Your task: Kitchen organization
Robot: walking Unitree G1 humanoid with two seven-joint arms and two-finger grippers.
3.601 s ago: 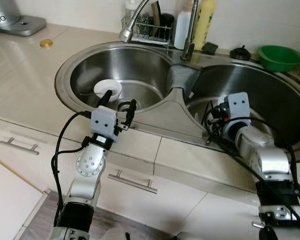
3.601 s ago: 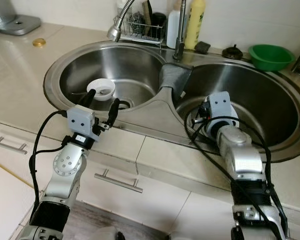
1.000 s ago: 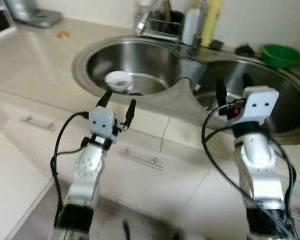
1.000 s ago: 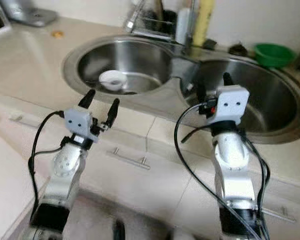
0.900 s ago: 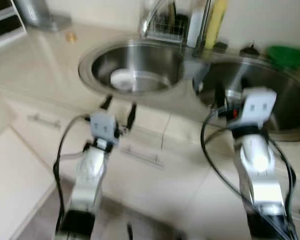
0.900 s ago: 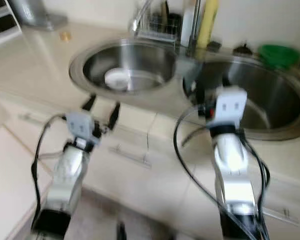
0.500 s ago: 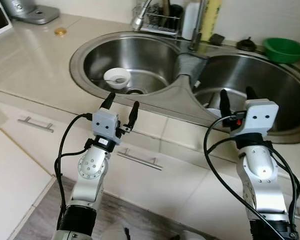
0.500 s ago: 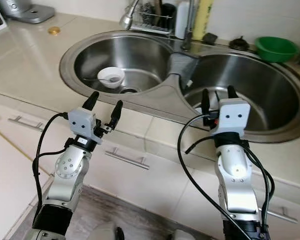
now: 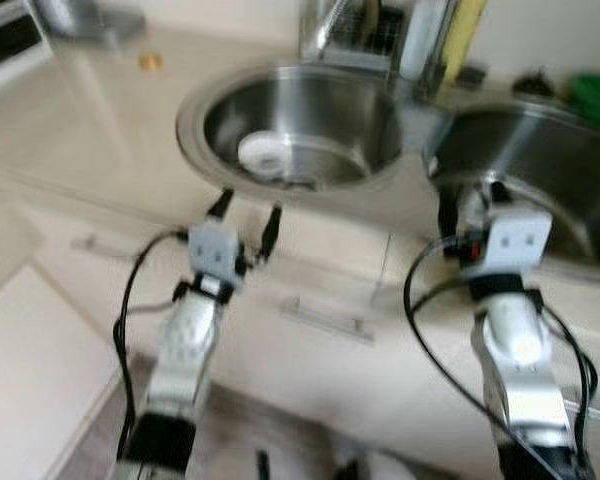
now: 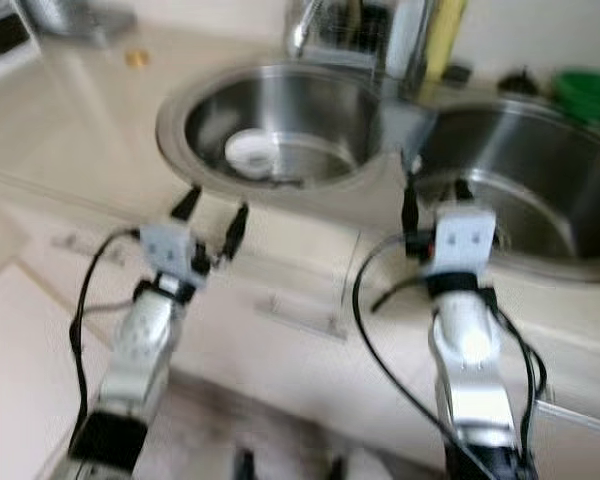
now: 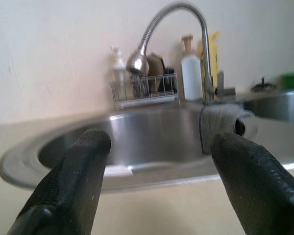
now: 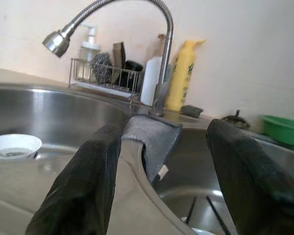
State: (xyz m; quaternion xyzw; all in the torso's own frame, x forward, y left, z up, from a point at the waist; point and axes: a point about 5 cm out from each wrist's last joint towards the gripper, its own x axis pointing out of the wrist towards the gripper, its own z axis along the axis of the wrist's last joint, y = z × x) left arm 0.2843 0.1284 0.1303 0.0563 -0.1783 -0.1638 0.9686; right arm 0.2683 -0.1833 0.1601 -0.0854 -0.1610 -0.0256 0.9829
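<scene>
We stand at a beige counter point(image 9: 90, 120) holding a steel double sink point(image 9: 410, 195), its faucet point(image 12: 108, 14) arching above. A white bowl point(image 9: 270, 155) lies in the sink's left basin, beyond our left gripper point(image 9: 246, 212); our right gripper point(image 9: 472, 200) hovers by the right basin. Both sets of fingers are spread, empty. A grey cloth point(image 12: 152, 134) drapes the sink's divider. No writing is legible.

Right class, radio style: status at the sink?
Both pincers open, empty: left, right, short of the sink. White bowl in left basin. Nothing blocking.
</scene>
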